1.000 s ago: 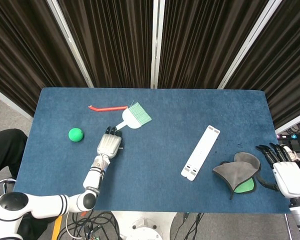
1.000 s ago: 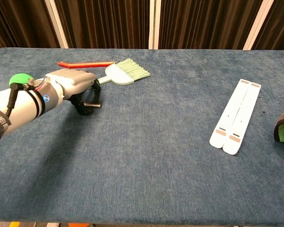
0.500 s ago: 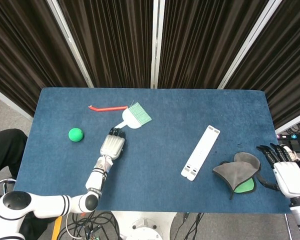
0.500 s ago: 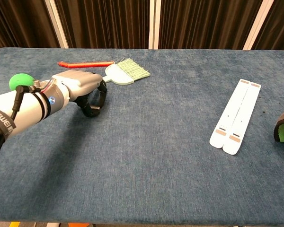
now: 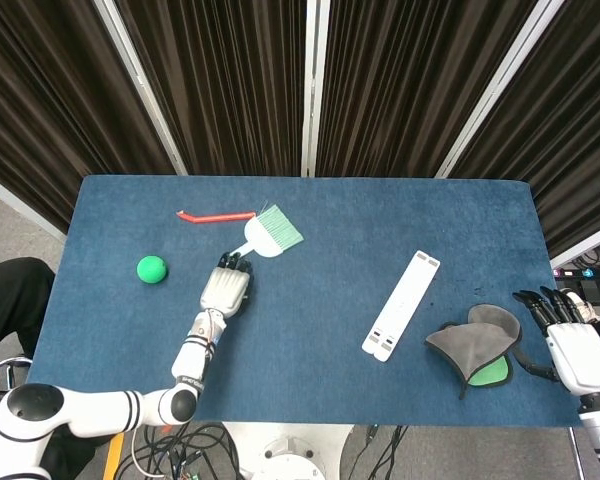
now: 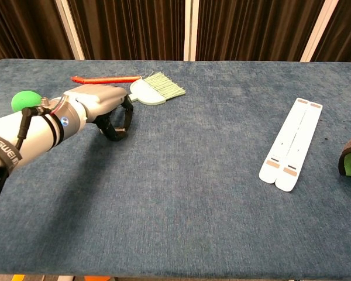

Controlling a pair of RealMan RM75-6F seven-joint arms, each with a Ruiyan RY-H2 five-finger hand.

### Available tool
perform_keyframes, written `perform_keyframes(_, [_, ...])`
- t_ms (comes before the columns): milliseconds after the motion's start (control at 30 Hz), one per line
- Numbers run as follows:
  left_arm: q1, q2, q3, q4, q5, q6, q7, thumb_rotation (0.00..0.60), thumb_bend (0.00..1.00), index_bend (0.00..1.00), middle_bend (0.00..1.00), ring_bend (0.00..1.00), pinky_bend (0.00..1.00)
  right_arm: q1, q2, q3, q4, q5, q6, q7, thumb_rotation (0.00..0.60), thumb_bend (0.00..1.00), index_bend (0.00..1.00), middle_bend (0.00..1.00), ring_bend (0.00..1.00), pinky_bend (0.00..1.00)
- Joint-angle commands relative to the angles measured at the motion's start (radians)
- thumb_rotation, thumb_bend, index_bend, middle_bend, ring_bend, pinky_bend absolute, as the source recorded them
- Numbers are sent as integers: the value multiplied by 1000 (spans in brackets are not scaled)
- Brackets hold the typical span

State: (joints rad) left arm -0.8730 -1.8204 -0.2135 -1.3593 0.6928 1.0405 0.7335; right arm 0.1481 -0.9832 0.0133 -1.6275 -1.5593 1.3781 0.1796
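The small brush with green bristles and a white handle lay on the blue table, and everything here is placed in relation to it. The left hand was just below the brush in the head view, with its fingertips very close to the end of the white handle. In the chest view the left hand was held low over the table with the fingers curved downward, but it was not possible to tell if they touched the handle or grasped anything.

A thin red stick lay just to the left of the brush, almost touching the bristles. A green ball was further left and lower. Well to the right of the brush lay a long white flat piece, and beyond it a grey cloth with something green under it. The right hand was held well above the table edge, near the cloth, with its fingers spread and holding nothing.
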Motion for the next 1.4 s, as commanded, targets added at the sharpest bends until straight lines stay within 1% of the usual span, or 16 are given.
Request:
perform_keyframes(33, [14, 13, -5, -15, 26, 8, -35, 600, 430, 562, 170, 9, 0, 0, 0, 0, -1, -1, 0, -1, 600, 212, 123, 131, 0, 0])
perform_keyframes(267, [41, 50, -26, -55, 56, 8, -122, 600, 431, 561, 170, 9, 0, 1, 2, 2, -6, -1, 1, -6, 600, 212, 124, 130, 0, 0])
perform_keyframes(567, [51, 78, -52, -72, 52, -10, -185, 600, 429, 554, 170, 9, 0, 4, 7, 4, -19, -3, 1, -14, 600, 212, 124, 131, 0, 0])
perform_keyframes(800, [59, 87, -57, -65, 40, -30, -225, 600, 424, 539, 170, 9, 0, 3, 8, 4, -23, -3, 1, -19, 600, 213, 123, 131, 0, 0])
perform_keyframes(1133, [70, 102, -45, -64, 42, -21, -238, 600, 423, 520, 170, 9, 0, 5, 10, 4, -31, -5, -1, -27, 600, 212, 123, 131, 0, 0])
perform_keyframes(1267, [72, 102, -40, -60, 40, -21, -237, 600, 423, 490, 169, 9, 0, 3, 10, 2, -32, -6, 1, -29, 600, 212, 123, 131, 0, 0])
perform_keyframes(1400, [73, 106, -35, -65, 38, -21, -233, 600, 423, 407, 164, 9, 0, 2, 12, 1, -36, -8, 3, -32, 600, 212, 123, 131, 0, 0])
